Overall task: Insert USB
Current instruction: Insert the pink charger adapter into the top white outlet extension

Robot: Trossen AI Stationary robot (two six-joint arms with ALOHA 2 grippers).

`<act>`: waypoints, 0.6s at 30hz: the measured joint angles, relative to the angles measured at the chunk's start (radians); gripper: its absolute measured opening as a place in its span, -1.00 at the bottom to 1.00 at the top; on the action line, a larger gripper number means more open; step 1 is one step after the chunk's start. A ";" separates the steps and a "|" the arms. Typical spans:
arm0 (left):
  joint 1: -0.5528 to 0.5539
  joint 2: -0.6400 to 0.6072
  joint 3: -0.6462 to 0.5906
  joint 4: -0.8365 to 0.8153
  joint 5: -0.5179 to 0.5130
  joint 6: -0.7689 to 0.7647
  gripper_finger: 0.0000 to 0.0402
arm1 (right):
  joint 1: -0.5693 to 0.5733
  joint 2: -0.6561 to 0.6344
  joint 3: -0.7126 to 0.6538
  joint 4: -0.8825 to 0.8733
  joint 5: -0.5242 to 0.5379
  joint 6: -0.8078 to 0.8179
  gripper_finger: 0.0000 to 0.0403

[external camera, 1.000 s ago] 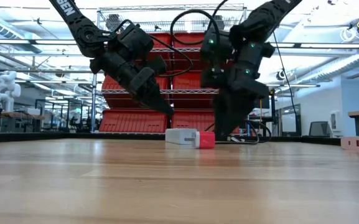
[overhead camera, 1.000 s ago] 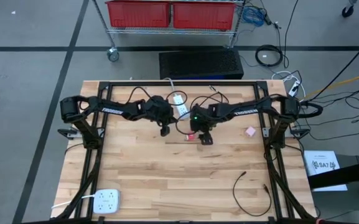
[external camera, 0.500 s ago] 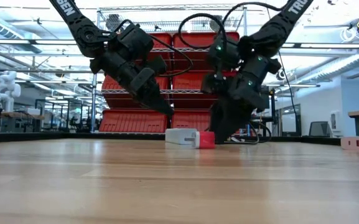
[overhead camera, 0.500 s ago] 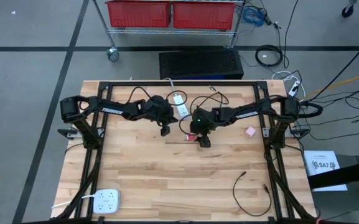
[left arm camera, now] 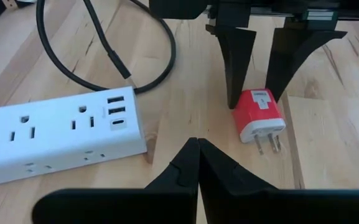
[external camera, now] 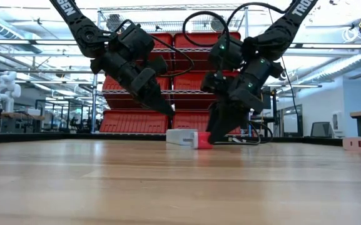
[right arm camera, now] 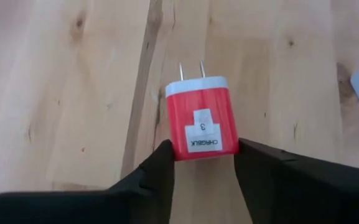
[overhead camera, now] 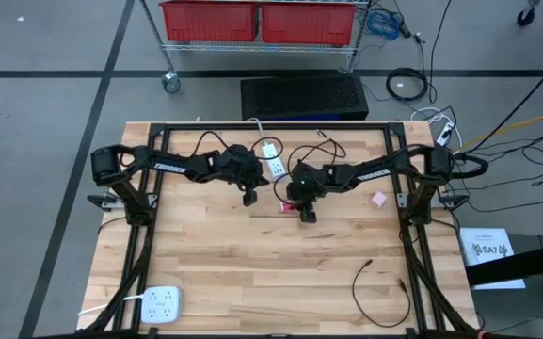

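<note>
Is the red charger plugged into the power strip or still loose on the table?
Loose. The red charger lies flat on the table, prongs bare, apart from the power strip. The right end effector straddles its back end.

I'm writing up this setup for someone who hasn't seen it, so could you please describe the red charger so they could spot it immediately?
Start at the wooden table and find the white power strip near its far edge. Just beside the strip's USB end, the red wall charger lies flat between the fingers of the right gripper. It is the only red block there, with a white plug face, two metal prongs and a white label.
</note>
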 joint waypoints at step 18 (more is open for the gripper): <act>-0.004 0.001 -0.172 0.320 -0.001 -0.059 -0.96 | -0.031 -0.032 0.479 -0.646 0.395 -0.256 -0.45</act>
